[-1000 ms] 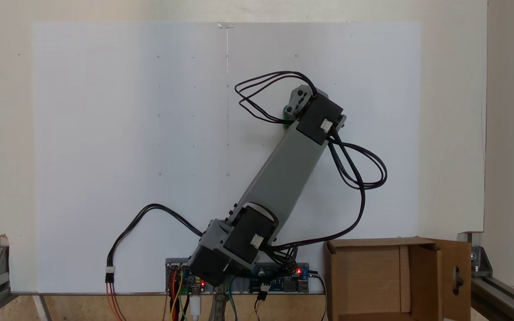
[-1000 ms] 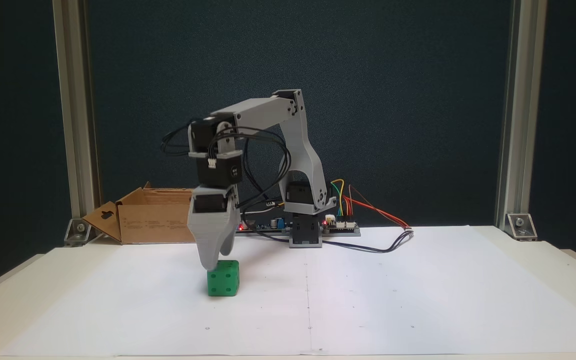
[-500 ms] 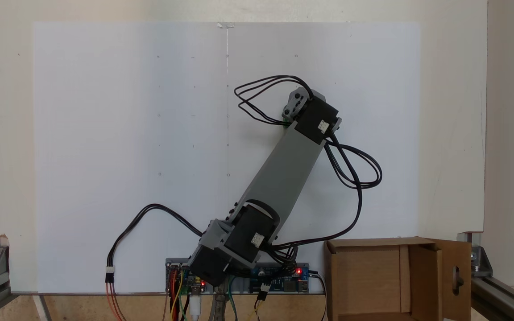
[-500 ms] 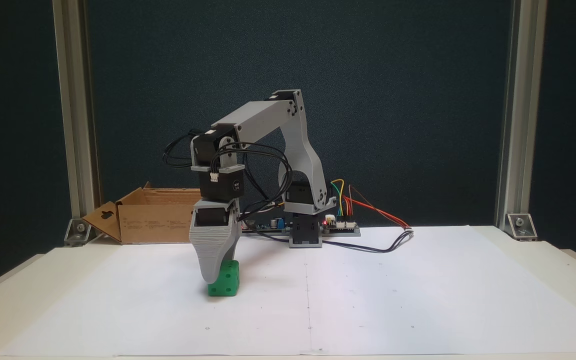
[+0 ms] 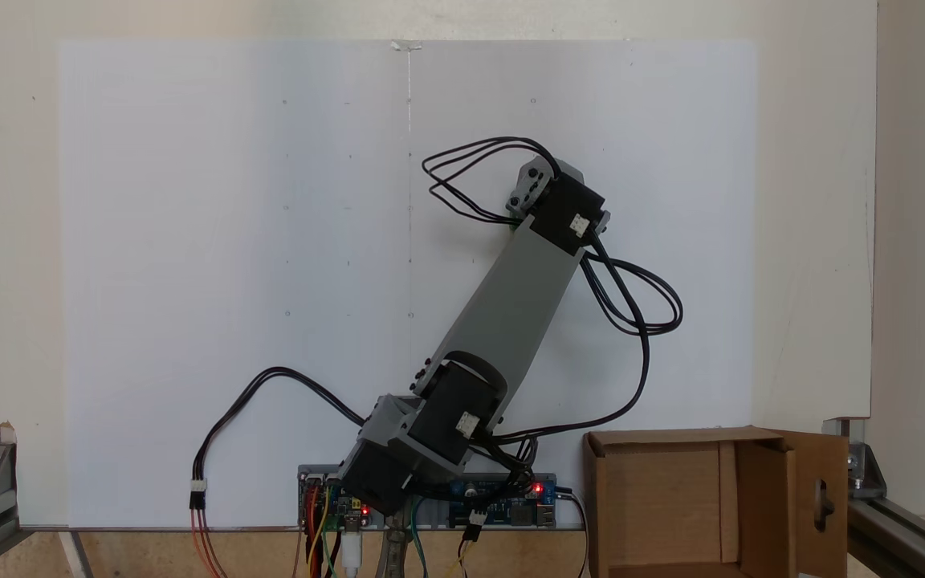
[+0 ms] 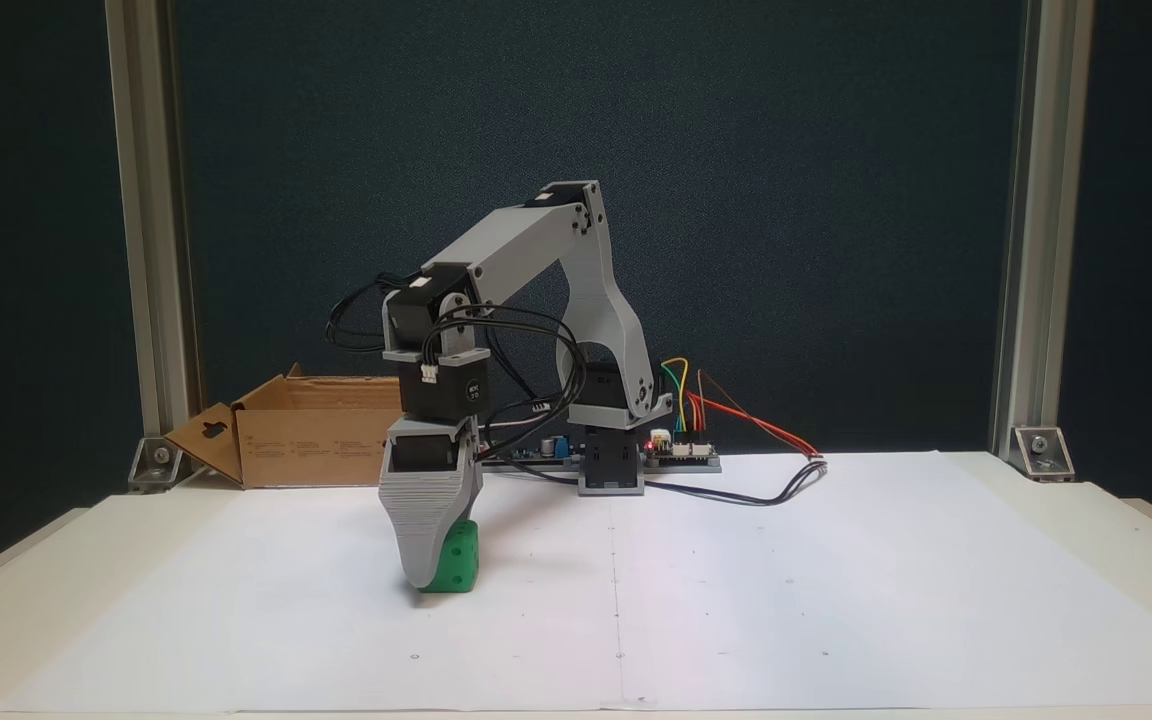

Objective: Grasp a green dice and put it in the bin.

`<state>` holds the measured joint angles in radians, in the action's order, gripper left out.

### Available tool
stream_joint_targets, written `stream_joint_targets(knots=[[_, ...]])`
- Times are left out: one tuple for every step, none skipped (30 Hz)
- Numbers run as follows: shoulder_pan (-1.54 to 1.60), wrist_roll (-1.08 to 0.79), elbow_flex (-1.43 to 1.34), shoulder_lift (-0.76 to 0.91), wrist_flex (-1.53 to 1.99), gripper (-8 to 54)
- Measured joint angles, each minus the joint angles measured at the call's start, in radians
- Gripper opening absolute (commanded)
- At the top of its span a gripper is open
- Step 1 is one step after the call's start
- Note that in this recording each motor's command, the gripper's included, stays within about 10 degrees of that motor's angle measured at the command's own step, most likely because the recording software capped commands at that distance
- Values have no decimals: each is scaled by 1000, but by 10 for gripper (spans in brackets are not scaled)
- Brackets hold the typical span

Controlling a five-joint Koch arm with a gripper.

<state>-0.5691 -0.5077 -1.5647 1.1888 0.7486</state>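
Green dice (image 6: 458, 568) sits on the table's white paper, lower left of centre; the end effector (image 6: 423, 577) has sunk around it, jaw spacing hidden, grasp seemingly imminent, bin (image 6: 311, 432) waiting behind

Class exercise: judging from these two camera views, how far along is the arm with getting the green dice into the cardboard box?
Done: the grey gripper is down at the small bright green plastic dice, which sits on the white paper sheet. In hand: the grasp; one jaw hides the other, so closure cannot be told. Left: lifting the dice, carrying it to the open brown cardboard box beside the arm's base, and releasing it.
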Motion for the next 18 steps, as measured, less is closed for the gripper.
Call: stream_joint_targets(knots=[[0,0,0,-5,2,431],[0,0,0,-14,0,431],[2,0,0,-20,0,428],[3,0,0,-25,0,417],[2,0,0,-25,-2,413],[2,0,0,-26,-2,412],[2,0,0,-28,-2,410],[2,0,0,-29,-2,395],[2,0,0,-29,-2,383],[2,0,0,-29,-2,379],[2,0,0,-29,-2,367],[2,0,0,-29,-2,348],[2,0,0,-29,-2,324],[2,0,0,-29,-2,308],[2,0,0,-29,-2,297],[2,0,0,-29,-2,277],[2,0,0,-29,-2,248],[2,0,0,-29,-3,221]])
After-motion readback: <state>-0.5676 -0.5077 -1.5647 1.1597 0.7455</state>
